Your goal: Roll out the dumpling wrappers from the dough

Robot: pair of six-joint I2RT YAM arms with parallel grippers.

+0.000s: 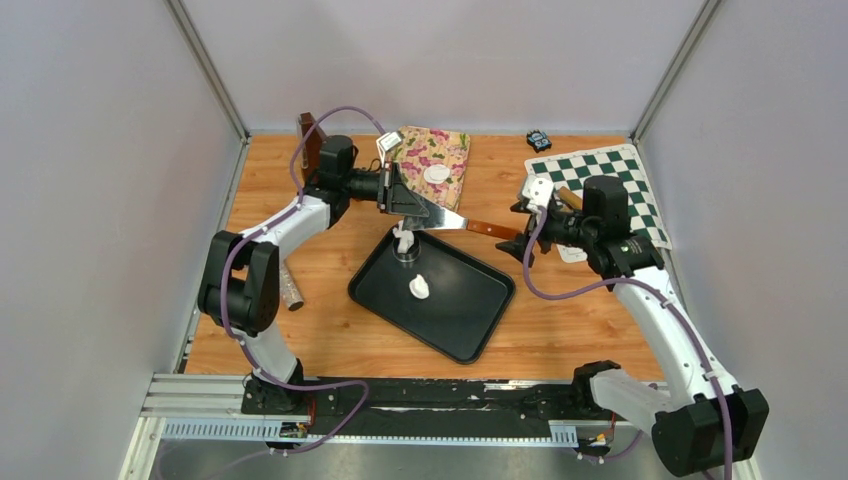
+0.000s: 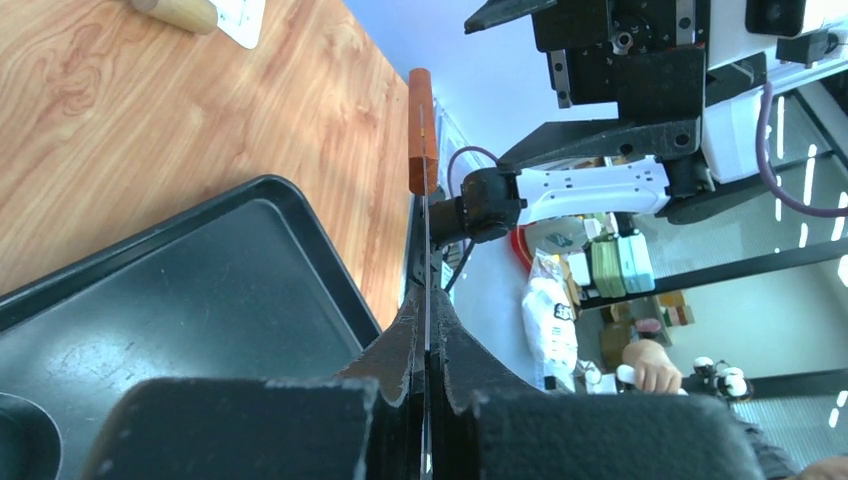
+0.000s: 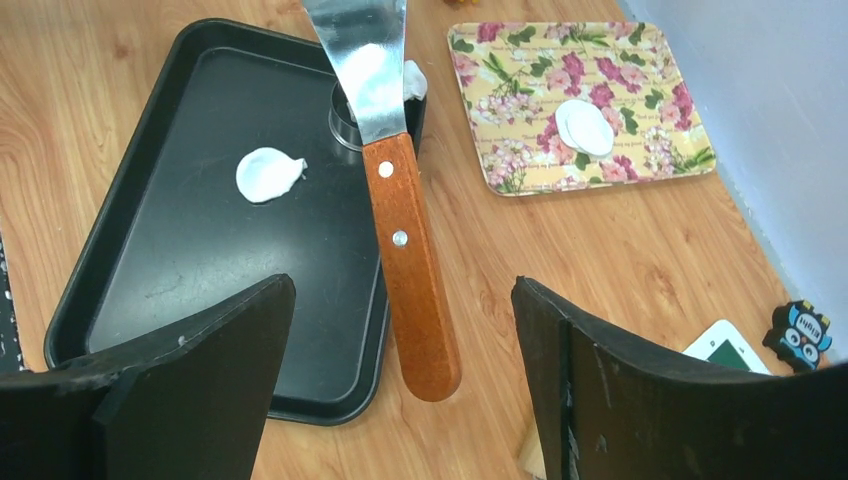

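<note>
Right wrist: your right gripper point(image 3: 402, 290) gapes empty, spatula point(image 3: 410, 260) running toward twelve o'clock between its jaws; left gripper point(image 2: 427, 330) clenches its far end.

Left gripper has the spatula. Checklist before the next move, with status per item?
1. Left gripper shut on the spatula blade: ok.
2. Right gripper open, fingers off the wooden handle: ok.
3. Dough lump lying on the black tray: ok.
4. Blade free of dough: cannot tell; the white patch on it may be a reflection.
5. Dumpling wrappers resting on the floral tray: ok.
</note>
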